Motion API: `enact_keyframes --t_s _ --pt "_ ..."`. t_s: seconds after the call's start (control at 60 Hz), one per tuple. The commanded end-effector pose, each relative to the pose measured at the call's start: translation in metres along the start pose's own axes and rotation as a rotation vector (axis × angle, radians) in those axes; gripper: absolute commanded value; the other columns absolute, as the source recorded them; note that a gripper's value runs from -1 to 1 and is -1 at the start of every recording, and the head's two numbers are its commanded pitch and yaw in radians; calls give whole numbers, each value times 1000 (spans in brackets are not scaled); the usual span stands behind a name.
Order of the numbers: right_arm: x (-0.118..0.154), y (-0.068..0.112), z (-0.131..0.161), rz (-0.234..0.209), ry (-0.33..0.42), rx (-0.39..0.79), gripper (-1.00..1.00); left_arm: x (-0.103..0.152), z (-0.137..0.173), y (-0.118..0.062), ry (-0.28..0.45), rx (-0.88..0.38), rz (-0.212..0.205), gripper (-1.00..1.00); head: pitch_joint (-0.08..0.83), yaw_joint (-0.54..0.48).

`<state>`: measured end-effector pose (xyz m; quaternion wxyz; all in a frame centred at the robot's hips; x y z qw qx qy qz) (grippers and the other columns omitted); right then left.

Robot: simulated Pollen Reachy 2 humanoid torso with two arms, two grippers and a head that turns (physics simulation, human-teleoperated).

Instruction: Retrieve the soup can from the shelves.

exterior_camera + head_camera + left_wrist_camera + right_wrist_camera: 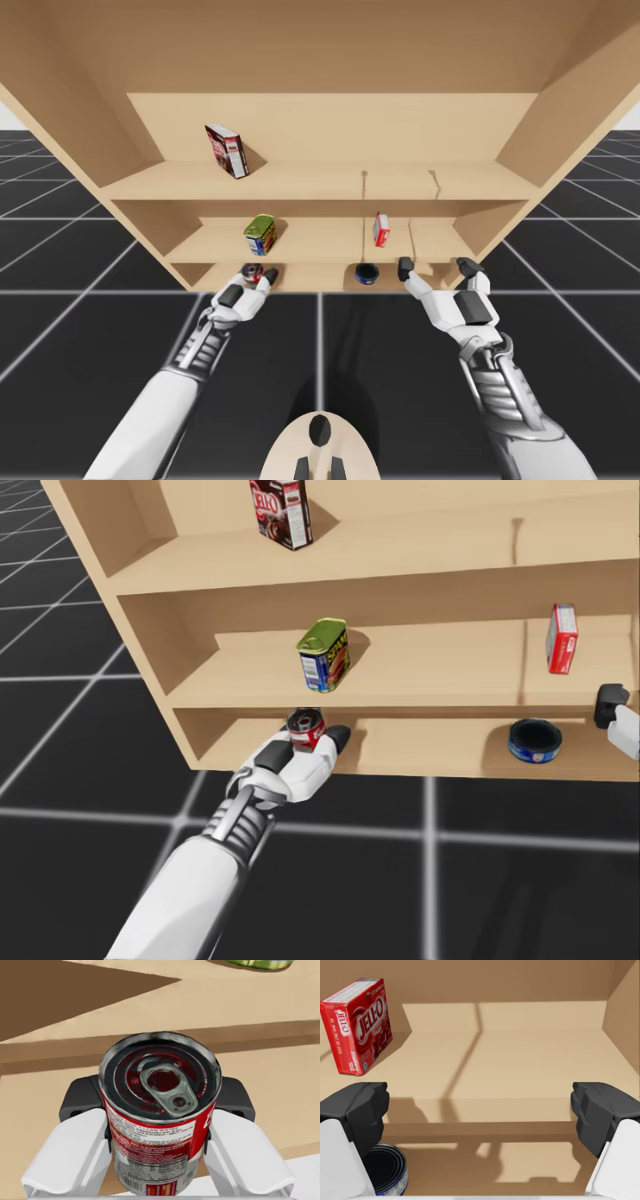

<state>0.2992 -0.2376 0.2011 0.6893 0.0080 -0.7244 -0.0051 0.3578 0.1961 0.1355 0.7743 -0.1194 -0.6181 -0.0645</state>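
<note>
High view: my left gripper (255, 276) holds the soup can (251, 269) at the lowest shelf's (310, 276) front edge. My right gripper (436, 267) stands spread and empty.
Head view: the can is not yet clear of the shelf.
Left wrist view: both fingers (75, 1155) clamp the can's sides, so the grasp is done.
Right wrist view: a red box (362, 1025) and a flat blue can (387, 1172) lie ahead.
Remaining, I judge: withdrawal.

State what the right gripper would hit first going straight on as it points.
Likely the middle shelf's front edge, right ahead of the right gripper; depth is unclear. If it clears that, the back wall. The red box and blue tin sit aside.
</note>
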Motion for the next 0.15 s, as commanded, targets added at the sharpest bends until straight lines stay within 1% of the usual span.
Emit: enact_keyframes --t_s 0.017,0.1,0.15 --pt "-2 4 1 -19 4 -1 -1000 10 26 -18 -66 -49 -1 1000 574 230" --pt "-3 5 1 -18 6 0 -1000 5 48 -16 -55 -52 -5 1000 572 229" --pt "-4 5 0 -13 8 2 -1000 3 64 -14 -50 -55 3 1000 571 228"
